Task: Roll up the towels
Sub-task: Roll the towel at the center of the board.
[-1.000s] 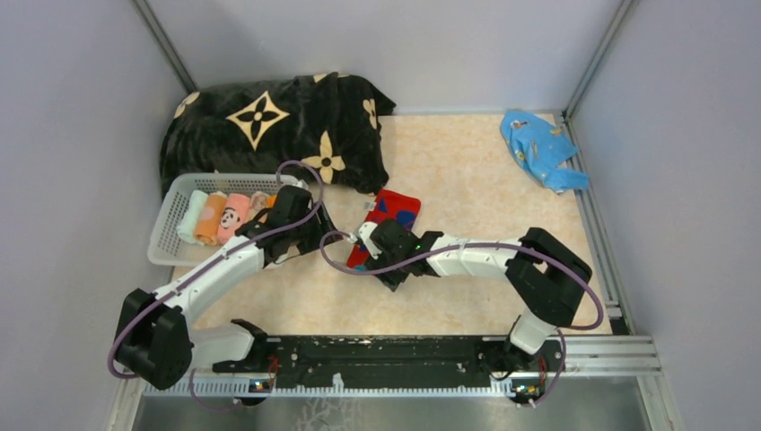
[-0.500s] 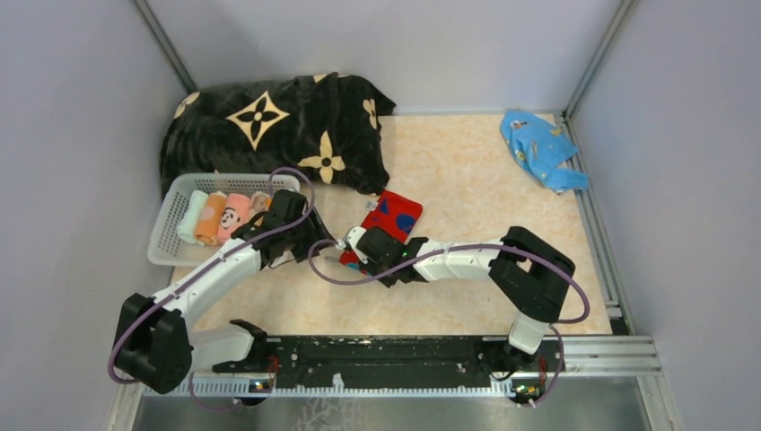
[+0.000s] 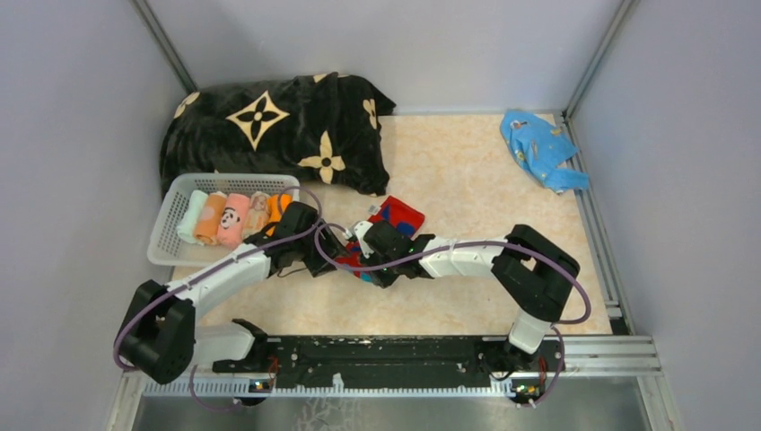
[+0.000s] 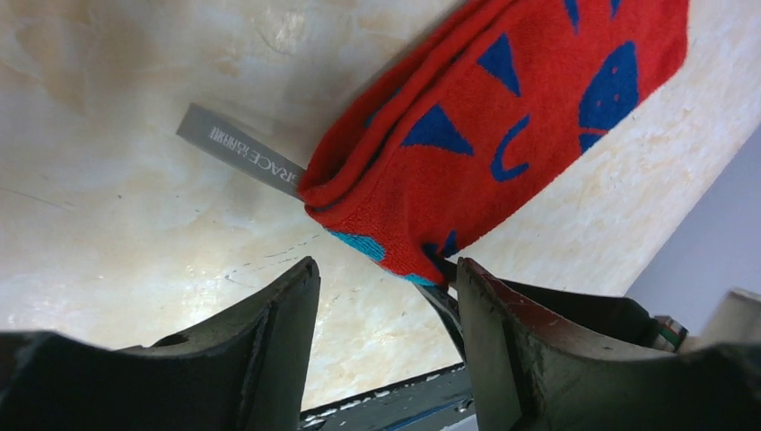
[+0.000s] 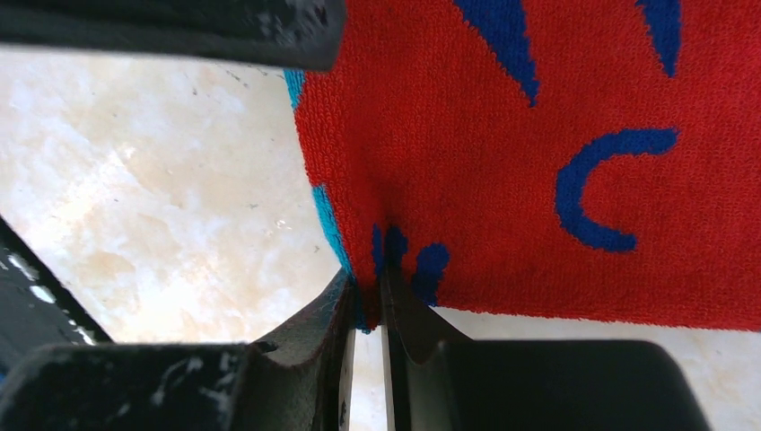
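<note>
The red-and-teal printed towel (image 3: pixel 395 218) lies folded on the table; it also shows in the left wrist view (image 4: pixel 502 126) and the right wrist view (image 5: pixel 538 135). My right gripper (image 5: pixel 368 292) is shut on the towel's near corner; it sits at the table's middle in the top view (image 3: pixel 366 259). My left gripper (image 4: pixel 386 278) is open just beside that corner, its jaws off the cloth, and it sits left of the right gripper in the top view (image 3: pixel 325 260). A grey label (image 4: pixel 242 151) sticks out of the fold. Several rolled towels (image 3: pixel 233 215) lie in the white basket (image 3: pixel 170 235).
A large black plush blanket with beige flowers (image 3: pixel 269 126) is heaped at the back left behind the basket. A crumpled blue cloth (image 3: pixel 540 148) lies at the back right corner. Grey walls and metal rails bound the table.
My left gripper has moved right and nearer, away from the basket to the towel's corner. My right gripper has shifted only slightly, and the towel has moved slightly right and nearer.
</note>
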Available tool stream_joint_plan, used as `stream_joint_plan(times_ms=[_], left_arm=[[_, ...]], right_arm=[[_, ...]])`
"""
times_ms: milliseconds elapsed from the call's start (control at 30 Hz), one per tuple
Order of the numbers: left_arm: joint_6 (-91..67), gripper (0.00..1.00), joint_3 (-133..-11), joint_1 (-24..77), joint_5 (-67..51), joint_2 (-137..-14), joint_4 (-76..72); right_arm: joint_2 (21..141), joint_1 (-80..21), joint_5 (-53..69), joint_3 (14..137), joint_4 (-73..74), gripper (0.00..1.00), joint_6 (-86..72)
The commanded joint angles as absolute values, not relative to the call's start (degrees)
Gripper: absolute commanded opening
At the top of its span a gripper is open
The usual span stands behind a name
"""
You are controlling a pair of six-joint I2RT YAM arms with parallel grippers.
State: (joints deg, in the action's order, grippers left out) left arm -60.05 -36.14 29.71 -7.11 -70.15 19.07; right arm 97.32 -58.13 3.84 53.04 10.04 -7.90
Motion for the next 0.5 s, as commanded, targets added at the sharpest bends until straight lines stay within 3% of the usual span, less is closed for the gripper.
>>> stream_joint_plan(times_ms=[0,367,467], left_arm=[[-67.53,0.64,-35.18,31.22,-5.74,-72.55,16.88],[-71.32,0.60,-36.42,35.49,-0.04,-78.90,16.83],[-71.53,0.53,-36.99,36.07,0.48,-81.40,17.42]], right_arm=[[99.27,-58.71,7.50,51.27,9.73,0.15,-11.33],[97.16,-57.33,9.28,48.53,6.64,0.15,-14.35],[96.51,-56.94,9.35,47.96,6.58,0.14,-14.99]])
